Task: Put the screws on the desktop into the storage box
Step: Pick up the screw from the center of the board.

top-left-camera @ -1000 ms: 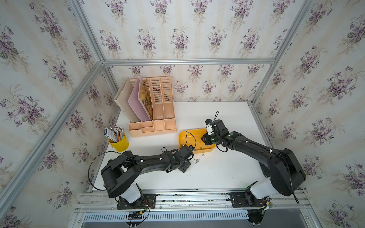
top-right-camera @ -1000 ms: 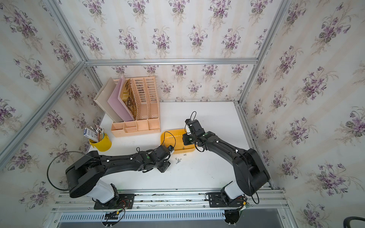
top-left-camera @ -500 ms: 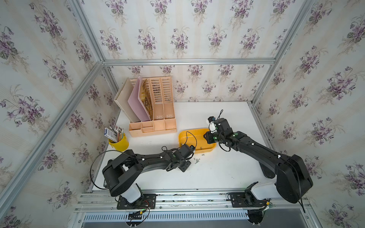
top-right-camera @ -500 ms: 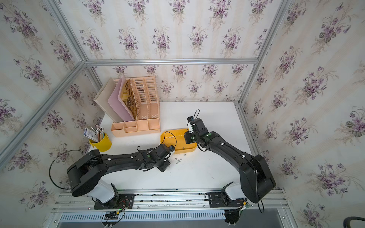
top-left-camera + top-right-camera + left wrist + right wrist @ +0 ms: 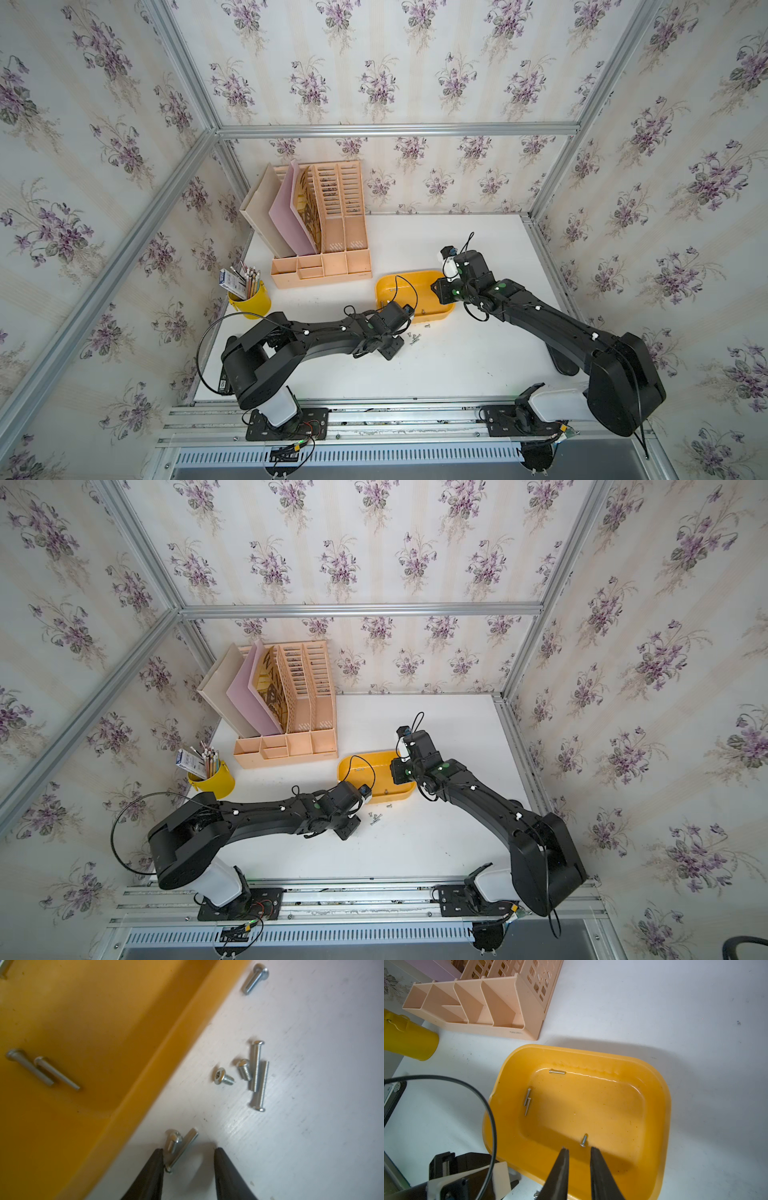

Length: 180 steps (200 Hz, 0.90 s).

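Note:
Several silver screws [image 5: 255, 1074] lie on the white desktop [image 5: 457, 365] beside the yellow-orange storage box [image 5: 428, 299], seen as specks in both top views [image 5: 374, 817]. My left gripper [image 5: 188, 1150] is low over the desktop. It is open, with a short screw [image 5: 173, 1140] and a long screw [image 5: 182, 1149] between its fingers, and the long one touches one fingertip [image 5: 160, 1153]. My right gripper [image 5: 579, 1149] hangs over the box [image 5: 583, 1051], narrowly open and holding nothing. Several screws [image 5: 527, 1101] lie inside the box, one [image 5: 584, 1140] just beyond the right fingertips.
A peach file organiser [image 5: 328, 232] stands at the back left, close to the box. A yellow pencil cup [image 5: 249, 297] sits at the left edge. The left arm's black cable [image 5: 405, 291] loops over the box. Papered walls with aluminium rails close in the desktop.
The right wrist has drifted a little toward the back right above the box. The left arm has held its place by the screws.

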### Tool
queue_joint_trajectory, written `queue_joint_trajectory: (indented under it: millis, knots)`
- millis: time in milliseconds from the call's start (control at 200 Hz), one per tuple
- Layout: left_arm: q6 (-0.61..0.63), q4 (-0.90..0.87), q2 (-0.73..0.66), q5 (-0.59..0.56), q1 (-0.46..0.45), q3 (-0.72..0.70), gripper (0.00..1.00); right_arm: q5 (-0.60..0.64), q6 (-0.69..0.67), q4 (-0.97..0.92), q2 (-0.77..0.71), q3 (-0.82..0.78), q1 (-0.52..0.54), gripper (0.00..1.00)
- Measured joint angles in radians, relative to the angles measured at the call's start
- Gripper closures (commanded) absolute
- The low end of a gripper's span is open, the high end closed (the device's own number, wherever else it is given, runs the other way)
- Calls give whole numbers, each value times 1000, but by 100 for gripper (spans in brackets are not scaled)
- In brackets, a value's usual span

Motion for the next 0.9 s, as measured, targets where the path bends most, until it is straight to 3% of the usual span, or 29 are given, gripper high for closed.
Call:
queue_joint_trajectory:
  millis: [125, 335, 899]
  knots:
    - [-3, -4, 1, 4, 1, 2, 72, 0, 0, 0, -5, -2, 0, 76]
    - [-8, -50, 2, 9, 1, 20, 76, 5, -6, 0, -3, -7, -1, 75]
    - [-21, -127, 24, 48, -5, 68, 79, 7, -11, -2, 7, -17, -2, 76]
